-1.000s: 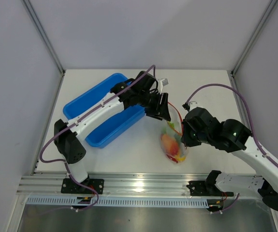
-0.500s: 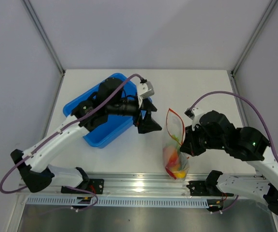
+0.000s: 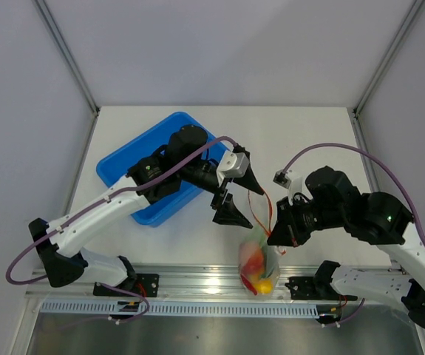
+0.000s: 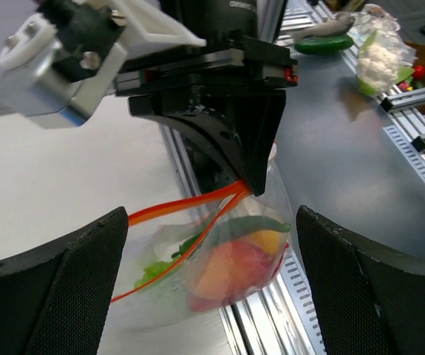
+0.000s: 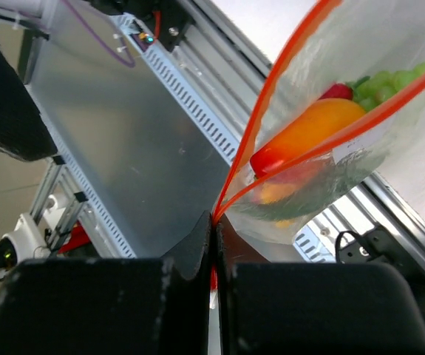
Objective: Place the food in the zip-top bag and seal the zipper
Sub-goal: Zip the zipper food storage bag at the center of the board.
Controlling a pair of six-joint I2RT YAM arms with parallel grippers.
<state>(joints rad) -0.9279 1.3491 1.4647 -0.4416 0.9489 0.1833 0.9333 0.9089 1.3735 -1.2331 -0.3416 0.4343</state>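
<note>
Zip-top bag is held hanging at the near edge of the tabletop, over the rail, with the food gathered at its bottom. One end of the zipper is pinched by the right gripper, its jaws clamped on it. The jaws of the left gripper are spread wide beside the gaping mouth. With one corner gripped, the strip could be dragged free by the load, or pieces tipped out.
</note>
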